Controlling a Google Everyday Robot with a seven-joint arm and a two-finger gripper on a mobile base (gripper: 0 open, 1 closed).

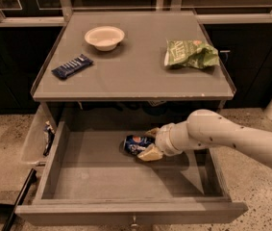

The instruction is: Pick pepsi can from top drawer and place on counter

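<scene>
The pepsi can (134, 144), dark blue with a white and red logo, lies on its side on the grey floor of the open top drawer (102, 177), near the middle back. My gripper (146, 143) reaches in from the right on a white arm. Its fingers (151, 153) stand on either side of the can's right end. The can still rests on the drawer floor. The counter (130, 76) is the grey top above the drawer.
On the counter sit a white bowl (105, 37) at the back left, a dark blue snack bar (71, 66) at the left and a green chip bag (190, 54) at the right. A small packet (48, 137) hangs by the drawer's left wall.
</scene>
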